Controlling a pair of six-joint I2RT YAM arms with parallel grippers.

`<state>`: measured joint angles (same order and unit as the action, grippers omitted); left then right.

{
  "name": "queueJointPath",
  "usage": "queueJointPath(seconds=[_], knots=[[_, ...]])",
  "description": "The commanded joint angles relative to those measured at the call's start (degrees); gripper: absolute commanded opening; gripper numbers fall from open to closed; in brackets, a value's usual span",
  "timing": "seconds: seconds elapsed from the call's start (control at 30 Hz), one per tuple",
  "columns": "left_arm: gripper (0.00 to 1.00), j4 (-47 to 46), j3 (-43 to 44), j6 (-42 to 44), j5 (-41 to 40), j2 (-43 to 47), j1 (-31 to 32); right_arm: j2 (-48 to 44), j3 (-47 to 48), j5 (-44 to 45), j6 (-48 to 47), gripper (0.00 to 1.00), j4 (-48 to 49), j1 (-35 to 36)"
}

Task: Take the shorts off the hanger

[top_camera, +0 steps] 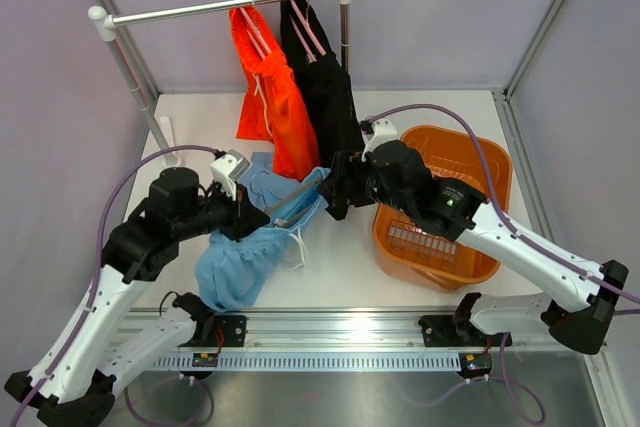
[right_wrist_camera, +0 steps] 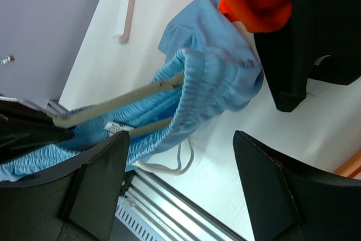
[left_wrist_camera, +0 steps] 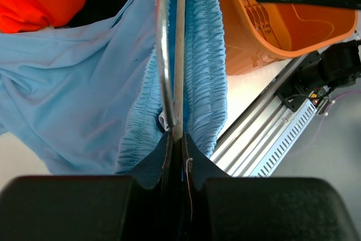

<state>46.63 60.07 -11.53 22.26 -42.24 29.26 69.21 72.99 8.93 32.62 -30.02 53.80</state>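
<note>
The light blue shorts point(top_camera: 240, 257) hang from a grey hanger point(top_camera: 297, 203) low over the table, their lower part resting on it. My left gripper point(top_camera: 243, 209) is shut on the hanger point(left_wrist_camera: 179, 71), with the gathered blue waistband point(left_wrist_camera: 206, 66) on either side of it. My right gripper point(top_camera: 336, 190) is open just right of the waistband's end; in its wrist view the gripper point(right_wrist_camera: 180, 165) gapes below the blue shorts point(right_wrist_camera: 208, 77) and the hanger arms point(right_wrist_camera: 130, 97). The orange shorts point(top_camera: 272, 107) and black shorts point(top_camera: 328, 97) hang on pink hangers from the rail point(top_camera: 225, 8).
An orange basket point(top_camera: 493, 161) stands on the table at the right, under my right arm. The rack's posts point(top_camera: 133, 77) stand at the back left and back centre. The metal rail point(top_camera: 330, 332) runs along the near edge.
</note>
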Motion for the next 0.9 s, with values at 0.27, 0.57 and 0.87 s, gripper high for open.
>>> queueJointPath(seconds=[0.27, 0.57, 0.87], knots=[[0.00, -7.2, 2.5, 0.7, -4.1, -3.1, 7.8, 5.4, 5.7, 9.1, -0.1, 0.74, -5.0, 1.0], [0.00, -8.0, 3.1, 1.3, -8.4, -5.6, 9.8, 3.1, 3.2, 10.0, -0.5, 0.66, -6.2, 1.0], [0.00, -7.9, 4.8, 1.7, -8.5, -6.6, 10.4, 3.2, 1.0, 9.0, -0.5, 0.63, -6.0, 1.0]])
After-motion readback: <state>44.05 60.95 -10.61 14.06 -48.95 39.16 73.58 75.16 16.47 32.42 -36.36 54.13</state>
